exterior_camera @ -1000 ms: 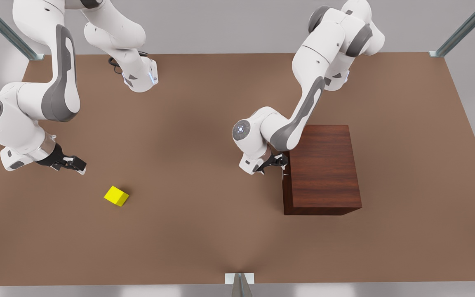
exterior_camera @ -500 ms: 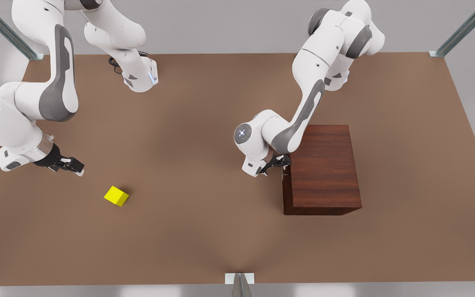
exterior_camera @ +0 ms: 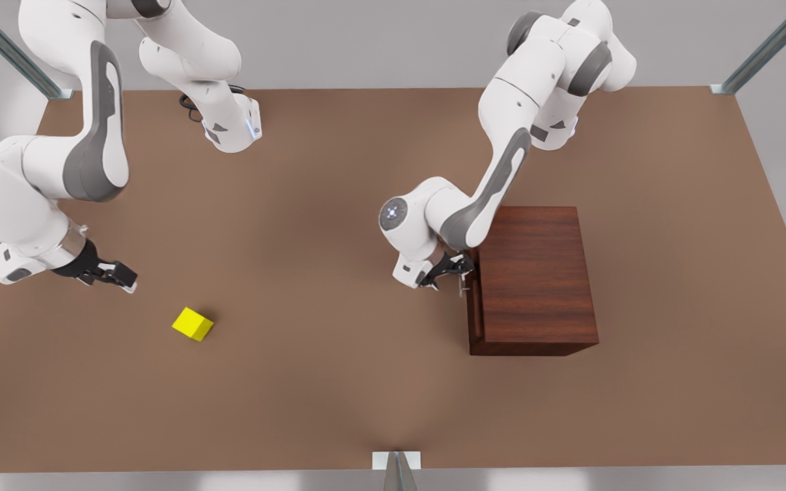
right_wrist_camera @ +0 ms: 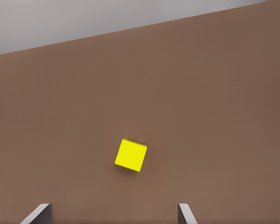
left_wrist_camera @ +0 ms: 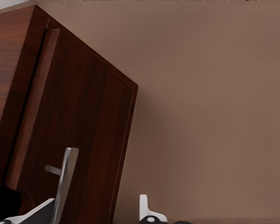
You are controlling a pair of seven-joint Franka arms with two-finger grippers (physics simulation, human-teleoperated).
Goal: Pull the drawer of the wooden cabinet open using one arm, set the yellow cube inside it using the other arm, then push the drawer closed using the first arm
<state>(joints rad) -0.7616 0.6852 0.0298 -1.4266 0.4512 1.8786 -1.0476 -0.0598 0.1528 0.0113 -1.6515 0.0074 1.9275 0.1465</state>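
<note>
A brown table [exterior_camera: 338, 382] carries the yellow cube [exterior_camera: 193, 324] and, well apart, the wooden cabinet [exterior_camera: 536, 273].

Simulated lab bench (metal frame struts [exterior_camera: 4, 49])

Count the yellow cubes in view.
1. The small bright yellow cube lies on the brown table, toward the front view's left, ahead of the open right gripper and apart from it. The dark wooden cabinet's inside is hidden.
</note>
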